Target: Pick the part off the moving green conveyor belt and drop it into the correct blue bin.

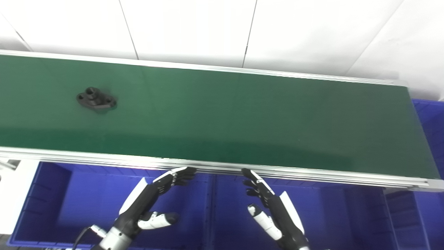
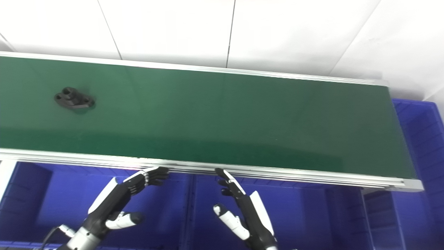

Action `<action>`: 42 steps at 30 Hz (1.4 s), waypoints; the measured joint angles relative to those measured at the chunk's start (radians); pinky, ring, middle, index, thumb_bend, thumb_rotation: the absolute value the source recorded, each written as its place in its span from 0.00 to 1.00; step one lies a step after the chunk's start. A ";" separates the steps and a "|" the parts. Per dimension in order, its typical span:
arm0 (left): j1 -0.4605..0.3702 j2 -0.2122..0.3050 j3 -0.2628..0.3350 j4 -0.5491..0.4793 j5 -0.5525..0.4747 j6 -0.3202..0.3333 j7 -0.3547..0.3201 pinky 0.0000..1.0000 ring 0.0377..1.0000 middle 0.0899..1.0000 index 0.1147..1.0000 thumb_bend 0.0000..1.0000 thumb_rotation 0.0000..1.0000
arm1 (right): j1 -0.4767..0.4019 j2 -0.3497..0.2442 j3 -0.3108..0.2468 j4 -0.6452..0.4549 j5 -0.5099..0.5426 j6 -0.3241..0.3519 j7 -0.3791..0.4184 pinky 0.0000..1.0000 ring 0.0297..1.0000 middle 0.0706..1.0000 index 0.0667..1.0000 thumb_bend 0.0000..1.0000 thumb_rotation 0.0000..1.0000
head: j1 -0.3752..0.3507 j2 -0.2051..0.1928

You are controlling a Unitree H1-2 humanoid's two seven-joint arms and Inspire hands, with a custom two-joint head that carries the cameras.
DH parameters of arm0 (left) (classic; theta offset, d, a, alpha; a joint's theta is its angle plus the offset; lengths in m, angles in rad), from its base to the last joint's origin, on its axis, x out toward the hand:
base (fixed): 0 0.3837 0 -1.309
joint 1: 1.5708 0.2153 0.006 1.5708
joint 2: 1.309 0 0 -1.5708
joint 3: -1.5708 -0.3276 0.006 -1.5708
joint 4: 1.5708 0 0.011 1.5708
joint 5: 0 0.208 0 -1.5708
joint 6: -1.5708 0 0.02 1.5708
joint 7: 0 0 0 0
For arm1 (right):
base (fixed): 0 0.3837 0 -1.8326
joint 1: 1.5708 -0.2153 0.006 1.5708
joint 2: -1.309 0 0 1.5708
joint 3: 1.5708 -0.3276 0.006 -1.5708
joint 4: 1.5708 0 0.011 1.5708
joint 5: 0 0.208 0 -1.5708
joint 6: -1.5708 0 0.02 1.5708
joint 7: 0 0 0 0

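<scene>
Part (image 1: 96, 99) upper left on your belt (image 1: 242, 118) | left hand (image 1: 145, 205), right hand (image 1: 274, 208) both released, lower centre over bins (image 1: 52, 194)

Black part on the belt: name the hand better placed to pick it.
Probably the left hand. The black part lies on the green belt far to the left, nearer that hand than the right hand. Both are open, holding nothing.

Left hand (image 1: 147, 205) and right hand (image 1: 274, 208) have black fingers, white back plates, white black-tipped thumbs; silver wrist and black cable on the left
</scene>
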 measured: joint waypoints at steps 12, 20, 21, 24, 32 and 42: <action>0.000 -0.013 -0.072 0.066 0.035 -0.001 0.085 0.73 0.78 0.79 0.76 0.83 0.76 | -0.008 -0.021 -0.011 0.089 0.005 -0.093 -0.006 0.81 0.89 0.93 0.93 0.80 0.90 | 0.083 -0.092; -0.023 0.001 -0.108 0.099 0.044 -0.002 0.140 0.71 0.76 0.78 0.75 0.82 0.73 | -0.023 -0.021 -0.017 0.136 -0.004 -0.153 -0.024 0.79 0.87 0.92 0.92 0.80 0.90 | 0.091 -0.148; -0.026 0.006 -0.114 0.103 0.044 -0.002 0.142 0.71 0.76 0.78 0.75 0.82 0.73 | -0.025 -0.021 -0.018 0.140 -0.005 -0.159 -0.026 0.78 0.87 0.91 0.92 0.80 0.90 | 0.091 -0.148; -0.033 0.012 -0.128 0.110 0.040 -0.002 0.153 0.71 0.76 0.77 0.74 0.83 0.72 | -0.030 -0.021 -0.022 0.157 -0.006 -0.194 -0.036 0.78 0.86 0.90 0.91 0.79 0.90 | 0.097 -0.180; -0.043 0.012 -0.146 0.134 0.042 -0.002 0.176 0.68 0.74 0.77 0.73 0.83 0.72 | -0.033 -0.018 -0.033 0.199 -0.026 -0.292 -0.071 0.78 0.86 0.89 0.90 0.71 0.90 | 0.106 -0.203; -0.055 0.021 -0.176 0.140 0.048 -0.002 0.203 0.68 0.75 0.76 0.73 0.82 0.71 | -0.039 -0.017 -0.062 0.097 -0.012 -0.306 -0.073 0.69 0.80 0.83 0.84 0.72 0.85 | 0.094 -0.201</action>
